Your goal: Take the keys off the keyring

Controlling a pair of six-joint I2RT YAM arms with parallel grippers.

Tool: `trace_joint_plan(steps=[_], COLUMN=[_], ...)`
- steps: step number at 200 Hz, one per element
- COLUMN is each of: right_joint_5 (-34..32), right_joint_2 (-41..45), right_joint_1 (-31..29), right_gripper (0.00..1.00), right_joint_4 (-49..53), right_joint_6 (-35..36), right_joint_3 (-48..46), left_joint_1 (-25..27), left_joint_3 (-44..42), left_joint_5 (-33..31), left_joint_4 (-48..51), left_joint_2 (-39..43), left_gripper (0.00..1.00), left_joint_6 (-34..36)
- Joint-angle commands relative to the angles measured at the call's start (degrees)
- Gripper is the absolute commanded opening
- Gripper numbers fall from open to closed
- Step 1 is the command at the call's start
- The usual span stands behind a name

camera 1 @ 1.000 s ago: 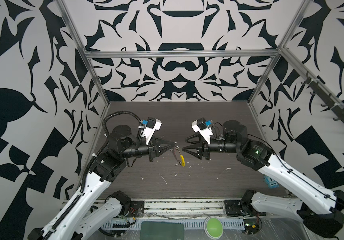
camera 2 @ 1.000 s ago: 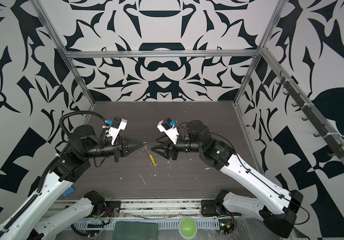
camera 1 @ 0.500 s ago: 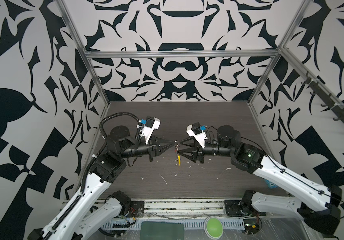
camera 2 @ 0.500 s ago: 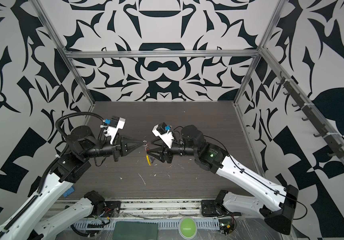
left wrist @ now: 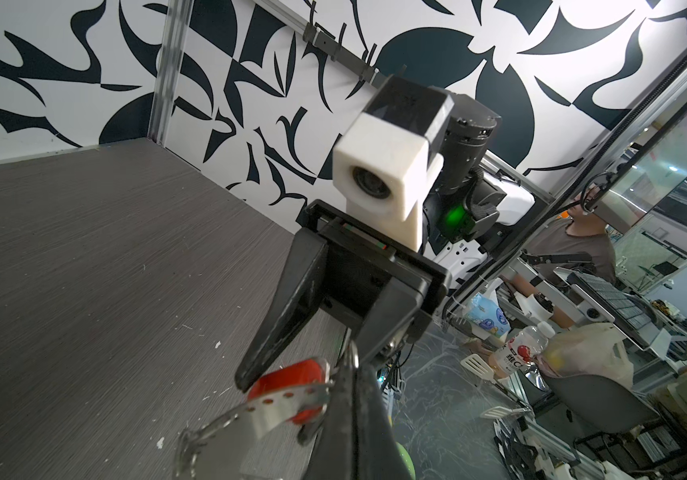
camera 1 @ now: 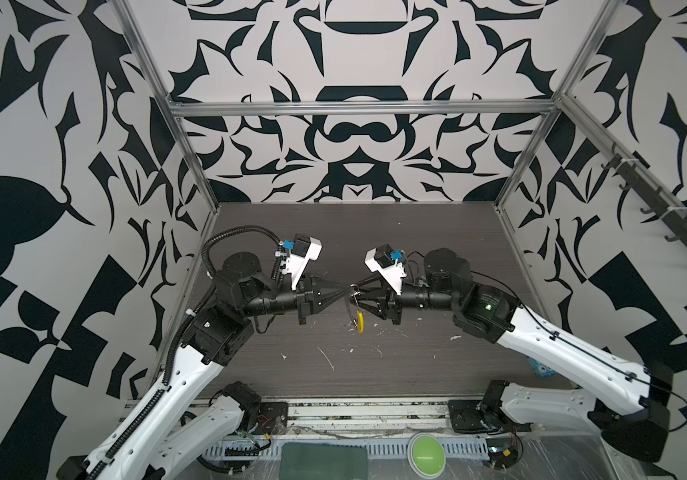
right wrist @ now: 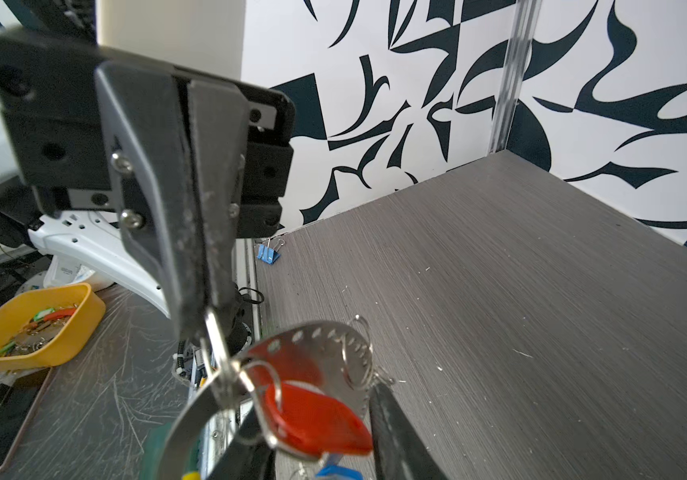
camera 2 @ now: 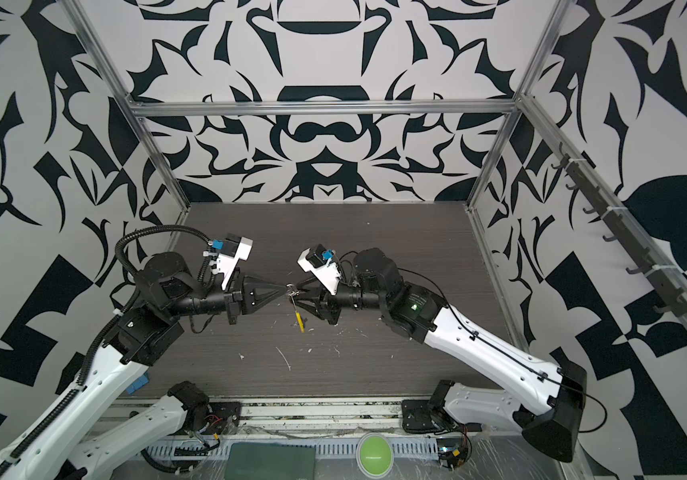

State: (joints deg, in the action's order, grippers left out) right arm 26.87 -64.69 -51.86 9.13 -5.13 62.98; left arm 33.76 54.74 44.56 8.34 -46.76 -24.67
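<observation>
Left gripper was clamped fully closed on the keyring wire at its tips. Right gripper jaws stood part open, straddling the red key head; couldn't tell if they gripped it. Ring hung between both tips, yellow sleeve dangling below them, blue key just beside the red.

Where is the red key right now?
Seen in both wrist views, the red key hangs over the table centre on the keyring pinched by the left gripper, between the open fingers of the right gripper.
</observation>
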Motion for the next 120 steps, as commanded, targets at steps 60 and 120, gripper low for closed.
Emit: trace_joint_plan(steps=[60, 120], right_joint_5=[1.4, 0.4], right_joint_2=[0.9, 1.1], right_joint_1=[-1.2, -1.7], right_gripper=[0.22, 0.11], right_joint_4=[-0.9, 0.1], right_joint_6=[1.9, 2.4], right_joint_3=[3.1, 3.2], left_joint_1=[0.2, 0.1], left_joint_3=[-0.8, -1.4], left_joint_5=[-0.5, -4.6], left_joint_4=[-2.1, -3.0], left_joint_2=[1.0, 1.8], left_gripper=[0.00, 0.00], left_joint_6=[-0.2, -1.0])
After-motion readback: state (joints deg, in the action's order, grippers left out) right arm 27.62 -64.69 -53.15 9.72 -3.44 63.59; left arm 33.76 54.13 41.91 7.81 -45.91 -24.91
